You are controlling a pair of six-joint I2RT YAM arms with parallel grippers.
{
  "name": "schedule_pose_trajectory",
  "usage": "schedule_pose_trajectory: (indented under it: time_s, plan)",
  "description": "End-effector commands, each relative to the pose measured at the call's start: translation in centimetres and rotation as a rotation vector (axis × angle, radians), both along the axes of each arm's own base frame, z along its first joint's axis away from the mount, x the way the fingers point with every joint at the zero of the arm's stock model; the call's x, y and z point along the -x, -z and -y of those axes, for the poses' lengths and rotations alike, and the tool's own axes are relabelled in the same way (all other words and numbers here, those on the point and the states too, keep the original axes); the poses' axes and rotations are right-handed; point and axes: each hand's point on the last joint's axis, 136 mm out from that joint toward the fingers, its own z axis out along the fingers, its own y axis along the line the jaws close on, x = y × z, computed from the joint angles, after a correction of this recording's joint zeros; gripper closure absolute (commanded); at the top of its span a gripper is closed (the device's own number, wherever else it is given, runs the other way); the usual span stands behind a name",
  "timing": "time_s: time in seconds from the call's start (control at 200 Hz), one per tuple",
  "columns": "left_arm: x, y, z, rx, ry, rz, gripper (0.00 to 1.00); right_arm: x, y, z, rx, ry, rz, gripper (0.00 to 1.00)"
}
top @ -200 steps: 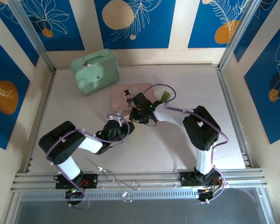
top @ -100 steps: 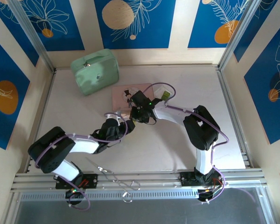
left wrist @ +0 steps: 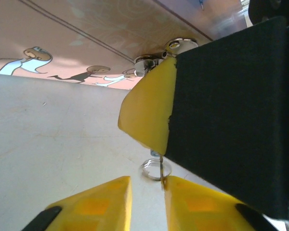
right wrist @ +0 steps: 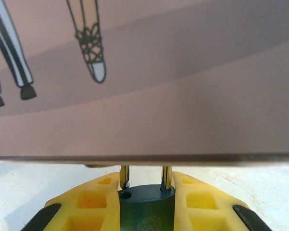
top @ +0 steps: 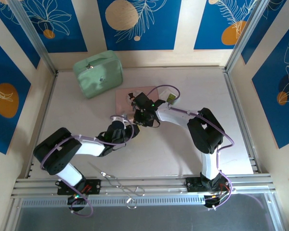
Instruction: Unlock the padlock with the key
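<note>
While the right pincer (right wrist: 145,185) clamps the padlock (right wrist: 145,208) beside the pink tin (right wrist: 149,72), the left pincer (left wrist: 147,186) stands narrow at the key (left wrist: 161,170).

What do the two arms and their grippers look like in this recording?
The left arm and right arm have bulky black joint housings joined by white links, with thin purple cables looping along them. The left gripper and right gripper have yellow fingers moulded with square recesses and black patches near the base.
</note>
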Motion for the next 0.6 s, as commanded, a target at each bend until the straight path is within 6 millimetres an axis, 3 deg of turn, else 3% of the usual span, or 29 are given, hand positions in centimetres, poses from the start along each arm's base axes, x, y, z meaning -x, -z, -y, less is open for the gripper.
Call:
schedule_pose_trajectory:
  time_s: [0.0, 0.325, 0.455, 0.595]
  plan:
    - [-1.6, -1.2, 0.9, 0.009, 0.001, 0.048, 0.81, 2.2, 0.3, -1.0, -0.003, -0.031, -0.084, 1.0]
    - [-1.8, -0.6, 1.1, -0.035, 0.013, 0.051, 0.88, 3.0, 0.7, -1.2, -0.007, -0.027, -0.143, 1.0]
    - [-2.2, -1.0, 0.9, -0.143, 0.011, 0.078, 0.95, 3.7, 0.4, -1.2, -0.003, -0.025, -0.179, 1.0]
    - [-2.5, -1.3, -0.8, -0.344, -0.039, 0.117, 1.0, 4.1, -0.1, -1.0, 0.002, -0.032, -0.215, 1.0]
